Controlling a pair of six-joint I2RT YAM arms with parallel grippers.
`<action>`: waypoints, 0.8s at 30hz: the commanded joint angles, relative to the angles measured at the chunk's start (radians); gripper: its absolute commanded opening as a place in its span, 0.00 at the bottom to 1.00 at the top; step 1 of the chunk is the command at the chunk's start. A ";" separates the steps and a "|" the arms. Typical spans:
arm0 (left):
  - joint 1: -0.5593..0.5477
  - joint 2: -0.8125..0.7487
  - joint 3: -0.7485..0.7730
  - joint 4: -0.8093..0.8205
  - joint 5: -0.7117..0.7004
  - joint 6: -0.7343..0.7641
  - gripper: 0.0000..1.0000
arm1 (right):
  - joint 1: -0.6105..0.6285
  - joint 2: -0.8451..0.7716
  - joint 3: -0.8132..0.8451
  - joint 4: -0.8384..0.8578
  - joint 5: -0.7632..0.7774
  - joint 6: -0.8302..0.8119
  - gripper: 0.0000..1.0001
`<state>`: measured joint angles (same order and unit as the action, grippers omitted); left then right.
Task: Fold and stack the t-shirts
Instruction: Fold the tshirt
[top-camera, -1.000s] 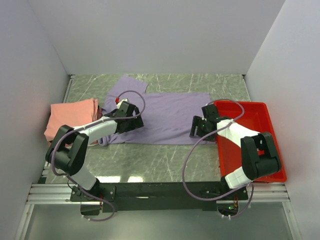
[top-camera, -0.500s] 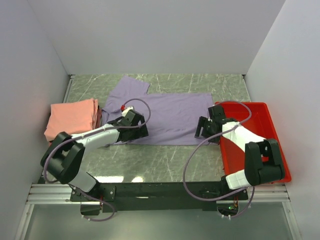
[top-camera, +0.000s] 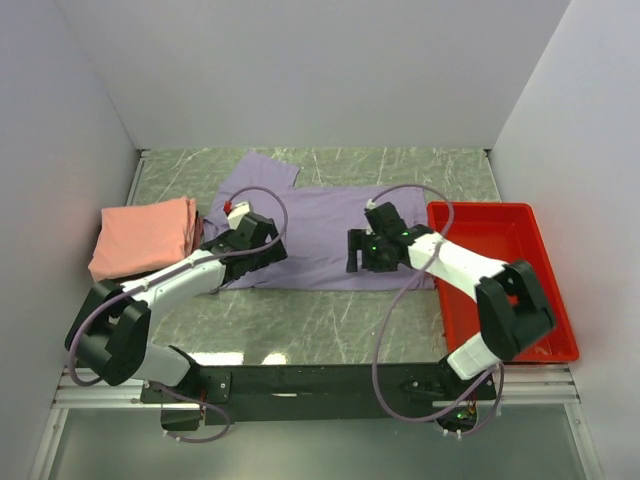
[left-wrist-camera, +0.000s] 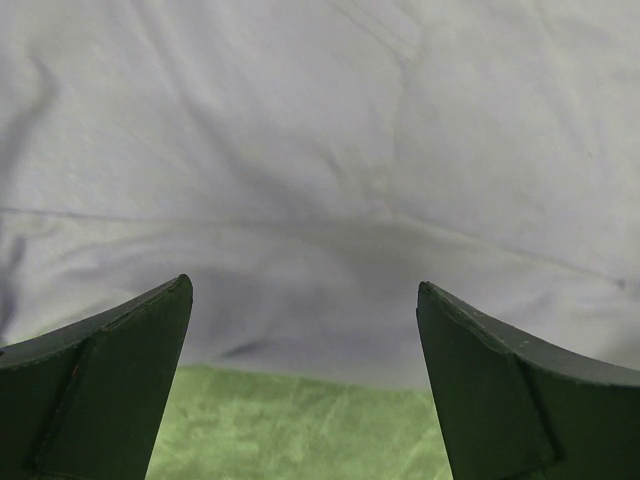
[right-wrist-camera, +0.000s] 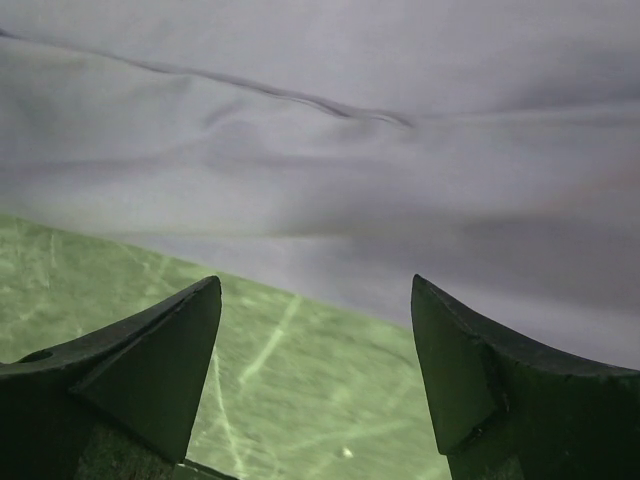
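A pale lavender t-shirt lies spread flat across the middle of the table, one sleeve pointing to the far left. A folded salmon-pink t-shirt rests at the left. My left gripper stands open over the near-left hem of the lavender shirt. In the left wrist view the left gripper has cloth ahead and bare table below, with nothing between its fingers. My right gripper stands open at the near hem right of centre. In the right wrist view the right gripper straddles the hem line.
A red plastic tray sits at the right edge, next to the right arm. White walls close in the back and both sides. Green marbled tabletop shows between the shirt and the arm bases.
My right gripper has moved left from the tray's corner along the shirt's near hem. The left gripper has shifted slightly along the near-left hem. Both stay open.
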<state>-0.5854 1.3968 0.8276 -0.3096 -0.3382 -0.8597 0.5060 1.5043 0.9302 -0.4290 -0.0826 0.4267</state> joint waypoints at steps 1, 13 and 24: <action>0.042 0.014 -0.004 0.049 -0.013 -0.013 1.00 | 0.026 0.082 0.044 0.038 -0.009 0.033 0.83; 0.105 -0.030 -0.087 0.029 -0.051 -0.038 0.99 | -0.049 0.085 -0.114 0.003 0.030 0.058 0.83; 0.183 -0.035 -0.130 -0.017 -0.102 -0.050 1.00 | -0.138 0.011 -0.208 -0.010 0.006 0.052 0.83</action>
<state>-0.4168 1.3853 0.7052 -0.3092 -0.3946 -0.8902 0.3965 1.5070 0.7780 -0.3363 -0.1257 0.4862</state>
